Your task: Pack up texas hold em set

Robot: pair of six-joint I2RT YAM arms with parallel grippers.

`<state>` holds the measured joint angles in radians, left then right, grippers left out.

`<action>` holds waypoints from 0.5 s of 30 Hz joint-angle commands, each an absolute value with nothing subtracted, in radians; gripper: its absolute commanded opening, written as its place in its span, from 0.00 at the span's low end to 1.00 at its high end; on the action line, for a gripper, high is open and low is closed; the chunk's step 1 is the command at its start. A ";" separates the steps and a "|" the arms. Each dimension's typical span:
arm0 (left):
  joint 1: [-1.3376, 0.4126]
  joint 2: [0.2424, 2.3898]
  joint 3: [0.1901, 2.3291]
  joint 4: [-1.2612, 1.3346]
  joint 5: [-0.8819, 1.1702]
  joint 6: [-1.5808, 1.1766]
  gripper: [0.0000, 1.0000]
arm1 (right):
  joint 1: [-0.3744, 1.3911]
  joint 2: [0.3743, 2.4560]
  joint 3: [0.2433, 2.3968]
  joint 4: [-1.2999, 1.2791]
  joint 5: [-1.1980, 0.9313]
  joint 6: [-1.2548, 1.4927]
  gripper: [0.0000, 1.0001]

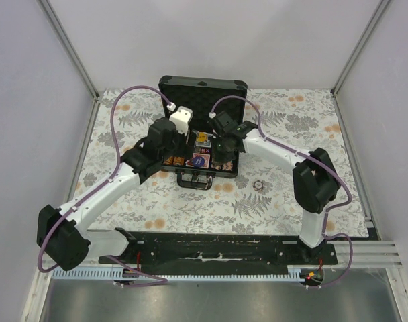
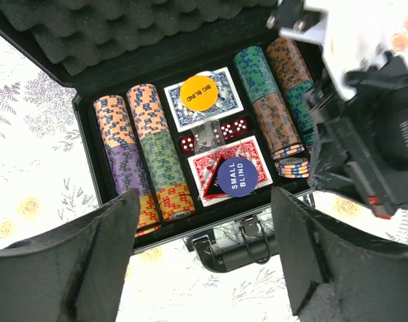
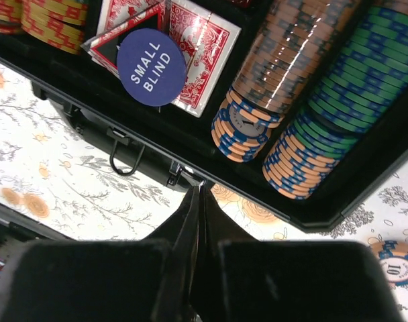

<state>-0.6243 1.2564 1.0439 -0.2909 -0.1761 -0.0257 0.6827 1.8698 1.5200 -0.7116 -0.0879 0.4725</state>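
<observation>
The black case (image 1: 239, 161) lies open at mid-table, its foam-lined lid (image 1: 202, 87) upright at the back. In the left wrist view, rows of striped poker chips (image 2: 147, 161) fill both sides. Between them lie a blue deck (image 2: 224, 111) with an orange BIG BLIND button (image 2: 198, 93) and a red deck (image 2: 254, 151) with a blue SMALL BLIND button (image 2: 236, 177) and a triangular button (image 2: 212, 176). My left gripper (image 2: 204, 201) is open and empty above the case's front edge. My right gripper (image 3: 198, 190) is shut with nothing visible in it, its tips at the front right rim.
One loose orange-and-blue chip (image 1: 258, 186) lies on the floral cloth right of the case, and it also shows in the right wrist view (image 3: 395, 268). Red dice (image 2: 227, 129) sit between the decks. The handle (image 2: 247, 241) sticks out at the front. The right arm (image 2: 365, 147) hangs over the case's right side.
</observation>
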 commanded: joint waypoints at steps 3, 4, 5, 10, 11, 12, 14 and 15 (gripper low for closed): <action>-0.606 1.224 1.037 -0.278 -0.138 -0.117 0.73 | 0.703 1.934 1.595 -0.686 -0.055 0.417 0.00; -0.603 1.224 1.034 -0.278 -0.127 -0.118 0.70 | 0.704 1.939 1.597 -0.686 -0.055 0.416 0.00; -0.601 1.223 1.032 -0.278 -0.120 -0.123 0.67 | 0.703 1.945 1.601 -0.687 -0.054 0.414 0.00; -0.592 1.221 1.023 -0.270 -0.103 -0.129 0.60 | 0.706 1.970 1.603 -0.687 -0.054 0.413 0.00; -0.592 1.220 1.022 -0.270 -0.098 -0.130 0.59 | 0.707 1.973 1.601 -0.687 -0.057 0.410 0.00; -0.589 1.221 1.023 -0.268 -0.097 -0.130 0.58 | 0.707 1.976 1.601 -0.687 -0.061 0.410 0.00; -0.588 1.223 1.020 -0.267 -0.092 -0.132 0.57 | 0.707 1.982 1.600 -0.687 -0.072 0.403 0.00; -0.586 1.223 1.019 -0.267 -0.091 -0.132 0.57 | 0.710 1.985 1.600 -0.689 -0.074 0.405 0.00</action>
